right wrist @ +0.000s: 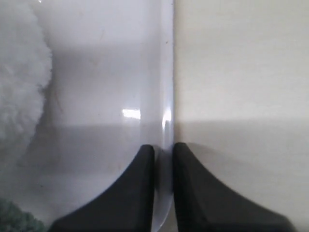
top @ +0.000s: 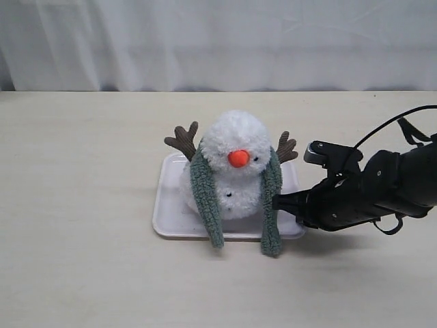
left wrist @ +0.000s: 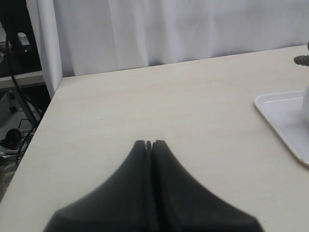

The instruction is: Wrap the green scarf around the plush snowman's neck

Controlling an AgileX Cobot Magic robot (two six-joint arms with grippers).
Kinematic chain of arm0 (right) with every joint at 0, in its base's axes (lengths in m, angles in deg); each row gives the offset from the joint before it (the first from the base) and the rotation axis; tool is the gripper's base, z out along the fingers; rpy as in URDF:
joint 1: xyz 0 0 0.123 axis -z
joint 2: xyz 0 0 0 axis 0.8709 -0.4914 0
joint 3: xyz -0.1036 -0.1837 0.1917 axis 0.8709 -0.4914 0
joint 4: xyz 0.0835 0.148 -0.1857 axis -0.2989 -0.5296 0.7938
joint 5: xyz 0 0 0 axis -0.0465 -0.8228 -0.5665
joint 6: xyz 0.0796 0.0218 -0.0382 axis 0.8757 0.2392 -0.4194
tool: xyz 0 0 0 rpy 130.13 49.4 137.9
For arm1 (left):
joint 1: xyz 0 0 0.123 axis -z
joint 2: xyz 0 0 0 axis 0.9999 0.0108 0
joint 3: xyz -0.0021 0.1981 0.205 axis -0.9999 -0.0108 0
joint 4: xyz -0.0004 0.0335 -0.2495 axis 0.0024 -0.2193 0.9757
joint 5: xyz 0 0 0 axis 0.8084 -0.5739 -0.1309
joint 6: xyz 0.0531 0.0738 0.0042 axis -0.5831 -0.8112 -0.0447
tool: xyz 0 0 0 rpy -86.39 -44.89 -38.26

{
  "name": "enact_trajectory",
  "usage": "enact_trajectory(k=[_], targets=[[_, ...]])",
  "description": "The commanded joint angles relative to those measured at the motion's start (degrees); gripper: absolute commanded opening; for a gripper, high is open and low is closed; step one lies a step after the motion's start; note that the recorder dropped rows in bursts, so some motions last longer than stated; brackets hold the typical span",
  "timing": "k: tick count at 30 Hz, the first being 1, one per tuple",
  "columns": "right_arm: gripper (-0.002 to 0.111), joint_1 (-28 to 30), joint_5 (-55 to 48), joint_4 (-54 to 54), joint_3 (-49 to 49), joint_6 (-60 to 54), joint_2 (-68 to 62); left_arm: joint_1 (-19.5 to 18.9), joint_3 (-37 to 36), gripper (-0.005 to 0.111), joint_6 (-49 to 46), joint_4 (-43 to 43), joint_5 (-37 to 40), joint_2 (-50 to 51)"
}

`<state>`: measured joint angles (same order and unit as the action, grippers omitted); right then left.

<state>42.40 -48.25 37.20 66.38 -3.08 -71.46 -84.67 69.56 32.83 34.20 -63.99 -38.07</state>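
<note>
Your right end effector [right wrist: 164, 148] pinched the tray's [top: 167, 213] right rim, beside the green scarf [top: 205, 197] draped over the plush snowman [top: 233, 137]. Your left end effector [left wrist: 148, 143], fingers together, sat over open desk [top: 82, 205].

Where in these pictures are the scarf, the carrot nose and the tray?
scarf [top: 205, 198]: exterior view, midway down the strand on the view's left.
nose [top: 238, 158]: exterior view, middle of the orange tip.
tray [top: 166, 208]: exterior view, bare floor near its left rim.

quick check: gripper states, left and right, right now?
Left gripper: closed, holding nothing.
Right gripper: closed on the tray rim, as far as it shows.
</note>
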Motion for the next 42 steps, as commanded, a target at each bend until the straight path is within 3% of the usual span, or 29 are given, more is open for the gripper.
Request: enact_trajectory(k=[1, 9, 16, 20, 34, 37, 42], targets=[[0.004, 0.2, -1.4, 2.6, -0.4, -2.9, 0.5, 0.4, -0.1, 0.0, 0.0, 0.2, -0.7, -0.1], [0.006, 0.2, -2.1, 3.2, -0.3, -2.9, 0.5, 0.4, -0.1, 0.0, 0.0, 0.2, -0.7, -0.1], [0.042, 0.2, -3.9, 3.4, -0.1, -2.9, 3.1, 0.4, -0.1, 0.0, 0.0, 0.2, -0.7, -0.1], [0.05, 0.2, -6.2, 3.9, -0.1, -2.9, 6.7, 0.4, -0.1, 0.0, 0.0, 0.2, -0.7, -0.1], [0.049, 0.2, -23.1, 11.4, -0.1, -2.2, 26.0, 0.4, -0.1, 0.0, 0.0, 0.2, -0.7, -0.1], [0.043, 0.2, -24.9, 11.4, -0.1, -1.2, 31.4, 0.4, -0.1, 0.0, 0.0, 0.2, -0.7, -0.1], [0.025, 0.2, -26.1, 11.9, -0.1, 1.1, 42.1, 0.4, -0.1, 0.0, 0.0, 0.2, -0.7, -0.1]])
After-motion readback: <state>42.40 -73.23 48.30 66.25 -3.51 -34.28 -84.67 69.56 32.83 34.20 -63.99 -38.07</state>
